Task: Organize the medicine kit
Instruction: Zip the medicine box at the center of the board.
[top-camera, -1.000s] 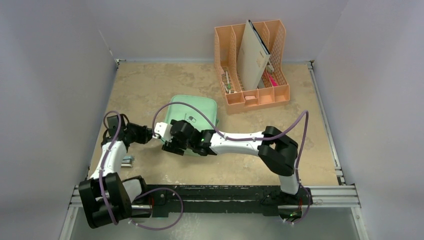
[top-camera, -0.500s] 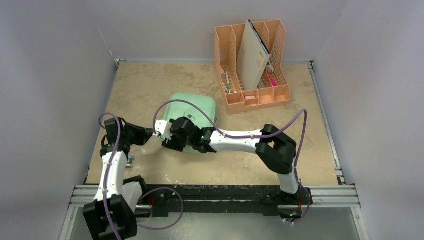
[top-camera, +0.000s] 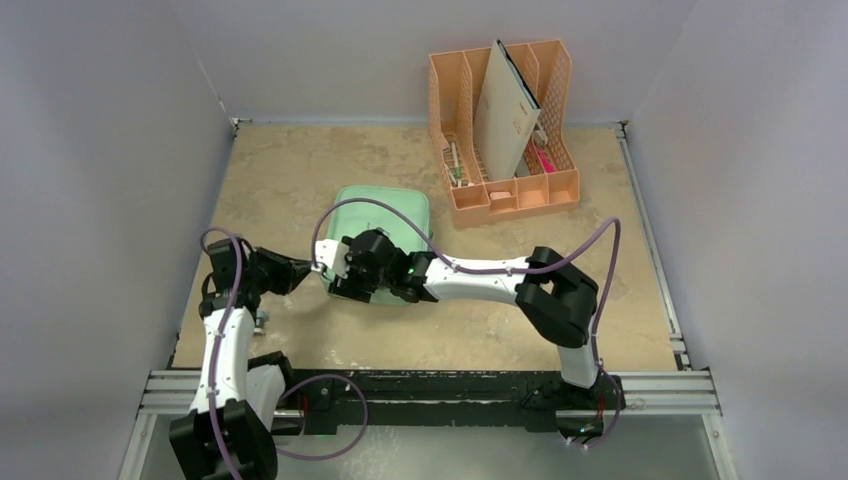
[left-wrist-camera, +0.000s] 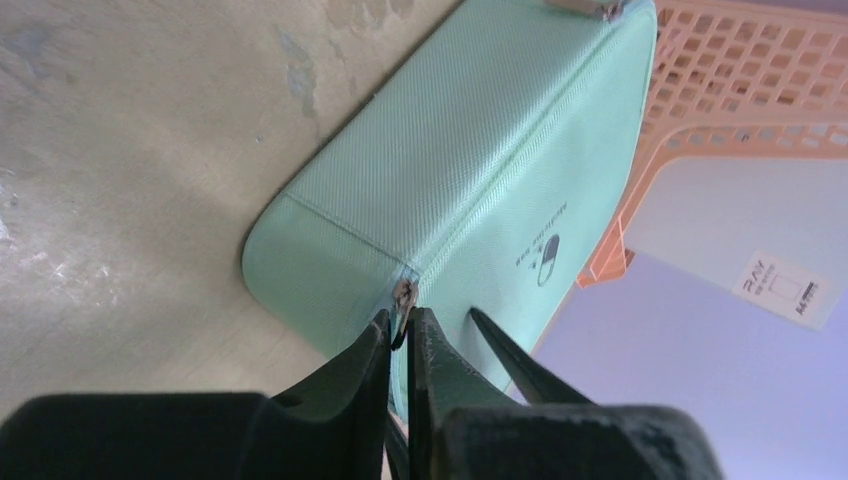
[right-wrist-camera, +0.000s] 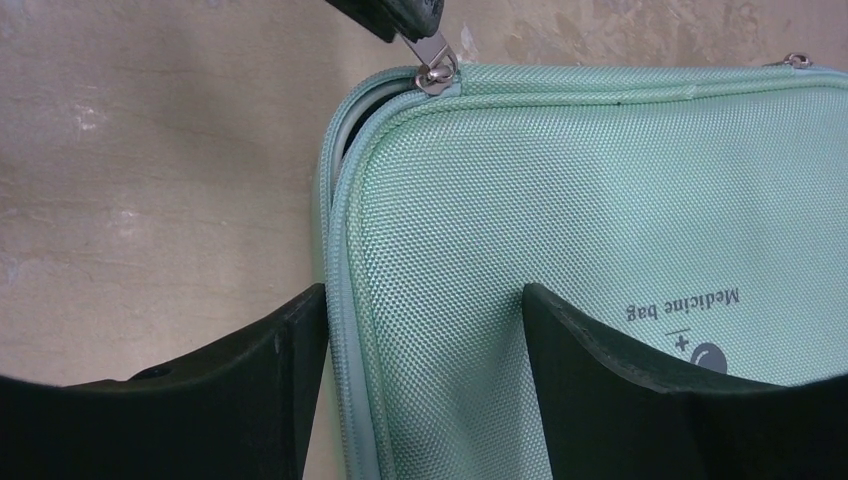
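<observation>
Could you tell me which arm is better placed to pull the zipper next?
Left: the left hand is shut on the medicine kit's zipper pull; the right hand, open, straddles the kit's corner.

My tally
One medicine kit (top-camera: 395, 205), one file organizer (top-camera: 520, 190), one folder (top-camera: 505, 110), and two of mine: left gripper (left-wrist-camera: 400, 318), right gripper (right-wrist-camera: 422, 300).

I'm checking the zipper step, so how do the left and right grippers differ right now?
The left gripper is shut, pinching the zipper pull at a corner of the green bag; the right gripper is open. The left meets the bag from the side; the right straddles its edge from above, one finger over the lid. Both work at the same corner.
</observation>
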